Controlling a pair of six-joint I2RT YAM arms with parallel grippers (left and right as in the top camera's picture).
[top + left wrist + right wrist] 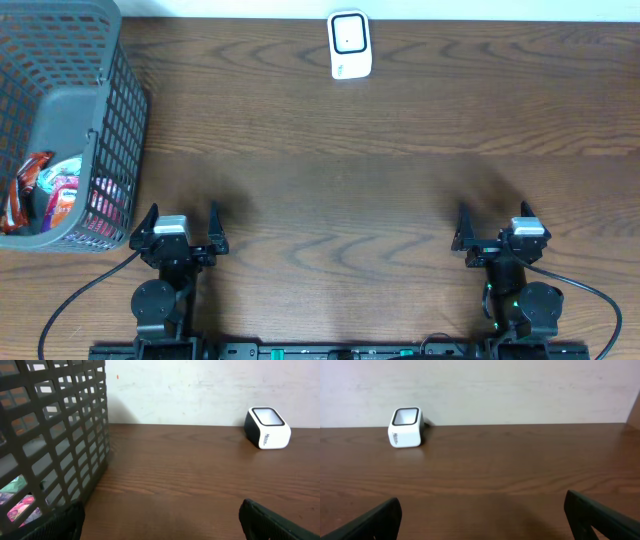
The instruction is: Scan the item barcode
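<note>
A white barcode scanner (350,45) with a dark window stands at the far middle of the wooden table; it also shows as the scanner (267,427) and the scanner (406,427). Colourful packaged items (58,195) lie inside the grey mesh basket (90,130) at the left; one item (22,505) shows through the mesh. My left gripper (182,222) rests near the front edge beside the basket, open and empty. My right gripper (495,224) sits at the front right, also open and empty, far from the scanner.
The basket wall (60,435) rises close on the left of the left gripper. A pale wall runs behind the table's far edge. Bare wooden tabletop (340,190) lies between the grippers and the scanner.
</note>
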